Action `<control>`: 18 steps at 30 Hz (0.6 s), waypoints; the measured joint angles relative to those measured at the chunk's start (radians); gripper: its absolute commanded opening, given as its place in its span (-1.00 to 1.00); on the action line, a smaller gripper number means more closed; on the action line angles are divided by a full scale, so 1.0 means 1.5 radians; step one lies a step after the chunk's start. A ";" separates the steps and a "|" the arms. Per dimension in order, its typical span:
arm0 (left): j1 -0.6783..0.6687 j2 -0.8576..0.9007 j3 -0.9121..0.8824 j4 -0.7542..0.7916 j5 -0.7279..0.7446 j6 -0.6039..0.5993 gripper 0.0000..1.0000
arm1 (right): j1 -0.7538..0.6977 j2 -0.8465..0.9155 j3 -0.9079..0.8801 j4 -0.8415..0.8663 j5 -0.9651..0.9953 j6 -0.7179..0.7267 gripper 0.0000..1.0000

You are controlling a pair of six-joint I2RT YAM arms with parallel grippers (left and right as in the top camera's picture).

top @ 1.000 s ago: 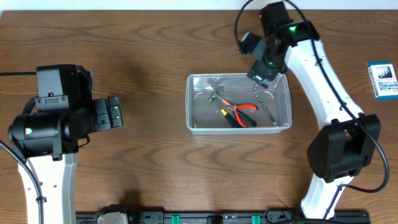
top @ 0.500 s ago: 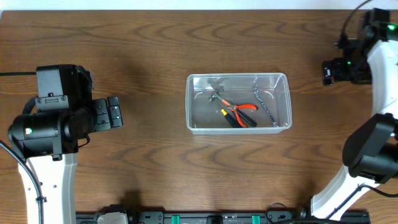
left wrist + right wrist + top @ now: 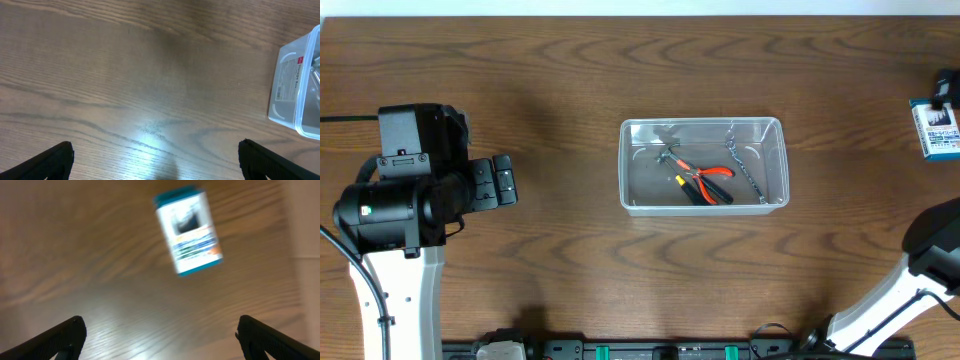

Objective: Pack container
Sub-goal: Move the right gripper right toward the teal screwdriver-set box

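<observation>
Over the right end of the table, the right gripper is hovering, jaws spread wide and empty, near the small blue-and-white box. The container is sitting mid-table, well apart, holding pliers and a chain. Fetching the box is seemingly beginning; next, descending astride it and closing.

L arm: blk housings, white link, blk cable. L end effector: blk fingers.
</observation>
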 measured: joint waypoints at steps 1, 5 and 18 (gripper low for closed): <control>0.000 0.000 0.000 0.000 0.000 0.000 0.96 | -0.008 0.013 0.041 -0.019 0.000 -0.005 0.99; 0.000 0.000 0.000 0.000 0.000 0.000 0.96 | -0.022 0.076 0.171 -0.088 -0.001 -0.020 0.98; 0.000 0.000 0.000 0.000 0.000 0.000 0.96 | -0.037 0.275 0.207 -0.128 -0.007 -0.116 0.99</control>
